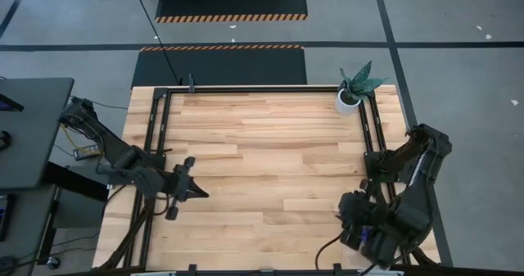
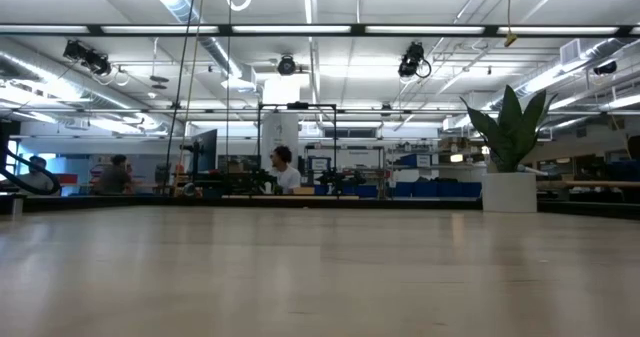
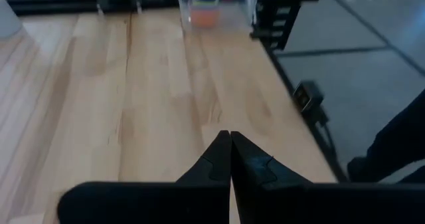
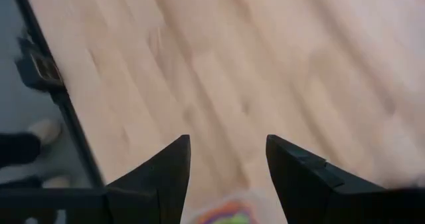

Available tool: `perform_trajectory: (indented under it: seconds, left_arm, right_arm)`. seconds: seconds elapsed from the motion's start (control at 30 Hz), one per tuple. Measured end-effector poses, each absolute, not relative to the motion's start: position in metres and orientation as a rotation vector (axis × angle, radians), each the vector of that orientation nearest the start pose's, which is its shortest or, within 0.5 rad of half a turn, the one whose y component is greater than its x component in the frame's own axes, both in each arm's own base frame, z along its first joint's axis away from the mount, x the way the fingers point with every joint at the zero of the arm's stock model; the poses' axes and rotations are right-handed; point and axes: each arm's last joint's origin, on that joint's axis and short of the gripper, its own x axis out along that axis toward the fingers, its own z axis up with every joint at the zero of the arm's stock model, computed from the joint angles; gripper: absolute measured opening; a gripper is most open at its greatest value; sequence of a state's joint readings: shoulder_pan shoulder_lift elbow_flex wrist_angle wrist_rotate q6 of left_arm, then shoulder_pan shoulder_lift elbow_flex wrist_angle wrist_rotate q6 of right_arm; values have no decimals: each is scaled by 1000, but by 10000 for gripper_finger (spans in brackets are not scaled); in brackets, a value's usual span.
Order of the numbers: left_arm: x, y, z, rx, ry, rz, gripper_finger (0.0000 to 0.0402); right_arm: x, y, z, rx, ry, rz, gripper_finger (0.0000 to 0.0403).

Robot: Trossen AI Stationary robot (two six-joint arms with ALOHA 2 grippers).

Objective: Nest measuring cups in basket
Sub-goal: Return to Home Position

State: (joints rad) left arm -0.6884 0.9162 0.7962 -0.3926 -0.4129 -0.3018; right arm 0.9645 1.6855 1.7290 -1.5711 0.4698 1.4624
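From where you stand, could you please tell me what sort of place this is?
Probably a large robotics lab or workshop hall: long white ceiling strip lights above distant equipment-laden workbenches, and black floor mats edged with orange hazard stripes beside the pale wooden table.

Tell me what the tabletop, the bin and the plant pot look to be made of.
Tabletop: wood, pale glued strips with visible grain and a smooth, low-sheen finish.
Bin: probably clear plastic; an orange cup shows through its glossy wall.
Plant pot: plain white and smooth; ceramic or plastic, cannot tell.
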Motion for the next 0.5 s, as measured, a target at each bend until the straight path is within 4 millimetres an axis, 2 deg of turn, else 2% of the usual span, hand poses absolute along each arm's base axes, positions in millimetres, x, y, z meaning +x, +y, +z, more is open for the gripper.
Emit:
perform_trajectory:
  seconds: [0.2,0.27,0.5]
  left_arm:
    - [148,-107,311,-52,415,-212,7]
    - [145,-104,314,-53,393,-218,7]
    - [135,-99,325,-26,319,-257,7]
  right_arm:
    - [165,221,370,104,768,-397,203]
    - [157,215,376,85,727,-376,203]
    - [115,187,365,32,633,-328,203]
